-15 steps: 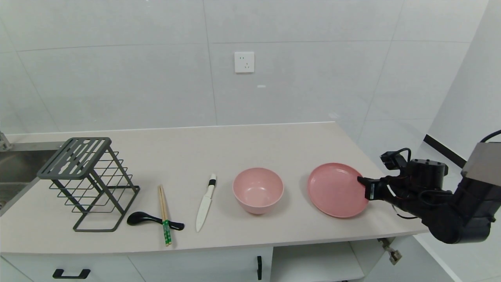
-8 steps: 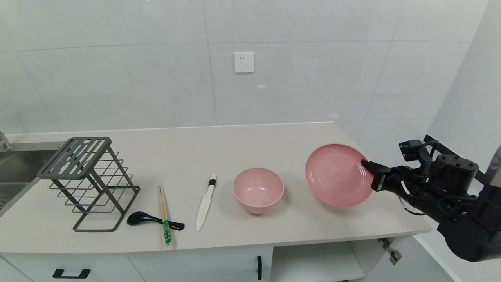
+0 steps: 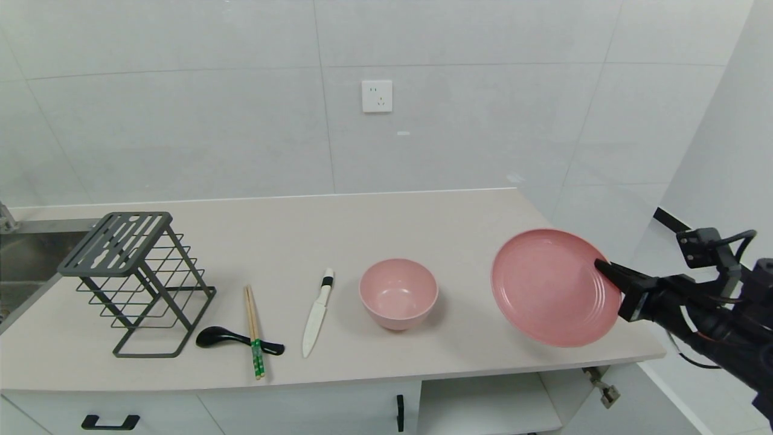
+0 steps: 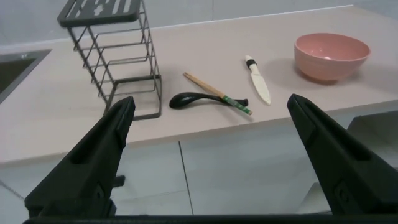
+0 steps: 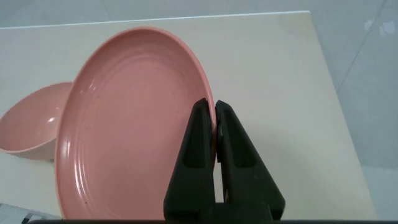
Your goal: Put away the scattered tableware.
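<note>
Pink plate [image 3: 552,287] is what I have in hand: my right gripper [image 3: 604,269] is clamped on its right rim, the two fingers pinched flat either side of the edge. The plate hangs tilted above the near right end of the counter [image 3: 362,229], face turned left, just right of the pink bowl [image 3: 398,293]. My left gripper [image 4: 209,101] sits raised off the near side of the counter with its fingers spread wide and nothing between them.

The worry is the grip. It's a thin pinch at one edge of a wide, smooth plate, so the weight hangs well out from the fingers. I reckon a quick swing could twist it in the pinch or slip it free, and here it could fall past the counter's right edge. Carried low to the left, its hanging rim could clip the bowl.

The counter is pale and matt. Left of the bowl lie a white knife [image 3: 317,313], a pair of chopsticks [image 3: 253,332] across a black spoon [image 3: 232,338], then a dark wire rack [image 3: 136,281], with a sink [image 3: 24,254] at the far left. Behind is a pale tiled wall with a socket [image 3: 377,95], and white cabinets below.
</note>
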You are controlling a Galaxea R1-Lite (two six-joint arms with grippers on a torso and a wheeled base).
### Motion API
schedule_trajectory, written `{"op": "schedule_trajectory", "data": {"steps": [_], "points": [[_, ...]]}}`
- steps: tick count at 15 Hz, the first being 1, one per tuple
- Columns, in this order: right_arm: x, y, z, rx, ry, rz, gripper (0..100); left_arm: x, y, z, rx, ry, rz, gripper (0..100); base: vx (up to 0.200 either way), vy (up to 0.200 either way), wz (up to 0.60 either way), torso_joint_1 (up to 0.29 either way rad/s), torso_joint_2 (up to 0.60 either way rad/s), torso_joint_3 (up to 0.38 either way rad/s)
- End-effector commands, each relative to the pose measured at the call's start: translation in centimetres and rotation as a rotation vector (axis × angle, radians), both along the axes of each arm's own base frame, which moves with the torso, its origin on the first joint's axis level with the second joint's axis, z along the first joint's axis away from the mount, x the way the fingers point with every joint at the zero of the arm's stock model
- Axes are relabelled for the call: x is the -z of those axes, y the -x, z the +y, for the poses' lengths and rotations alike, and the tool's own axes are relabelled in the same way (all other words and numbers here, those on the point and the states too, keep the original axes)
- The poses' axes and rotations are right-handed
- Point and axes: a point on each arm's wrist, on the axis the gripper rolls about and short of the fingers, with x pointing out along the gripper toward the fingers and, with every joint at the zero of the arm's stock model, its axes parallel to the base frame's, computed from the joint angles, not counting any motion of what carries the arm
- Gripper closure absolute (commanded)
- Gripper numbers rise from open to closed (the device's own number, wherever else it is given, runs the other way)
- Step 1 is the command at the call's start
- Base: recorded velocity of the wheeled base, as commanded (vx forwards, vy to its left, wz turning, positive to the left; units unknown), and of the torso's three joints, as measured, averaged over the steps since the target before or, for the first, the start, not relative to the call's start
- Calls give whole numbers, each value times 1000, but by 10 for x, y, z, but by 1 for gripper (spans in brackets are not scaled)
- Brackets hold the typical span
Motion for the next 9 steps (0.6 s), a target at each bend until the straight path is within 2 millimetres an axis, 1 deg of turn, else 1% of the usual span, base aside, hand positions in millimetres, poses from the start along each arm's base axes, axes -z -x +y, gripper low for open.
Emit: {"op": "schedule_trajectory", "data": {"steps": [1,2,3,4,5,8,9], "points": [[4,18,-8,23,0,47,100,-2,0,0,9,-14,-15,0,0,0,0,0,0,0],[3,16,-7,-6,-2,38,100,-25,5,0,4,-6,-181,0,0,0,0,0,0,0],[3,16,-3,-25,-1,33,100,-70,16,-1,-10,-10,-348,0,0,0,0,0,0,0],[3,17,-2,-28,-3,35,100,-84,20,-1,-10,-10,-370,0,0,0,0,0,0,0],[0,18,-2,-28,-3,26,100,-86,18,0,4,-4,-332,0,0,0,0,0,0,0],[-13,24,-5,-15,-3,-33,100,-83,6,-1,67,-17,-213,0,0,0,0,0,0,0],[-20,28,-5,-18,-4,-68,100,-85,-1,-2,139,-23,-167,0,0,0,0,0,0,0]]}}
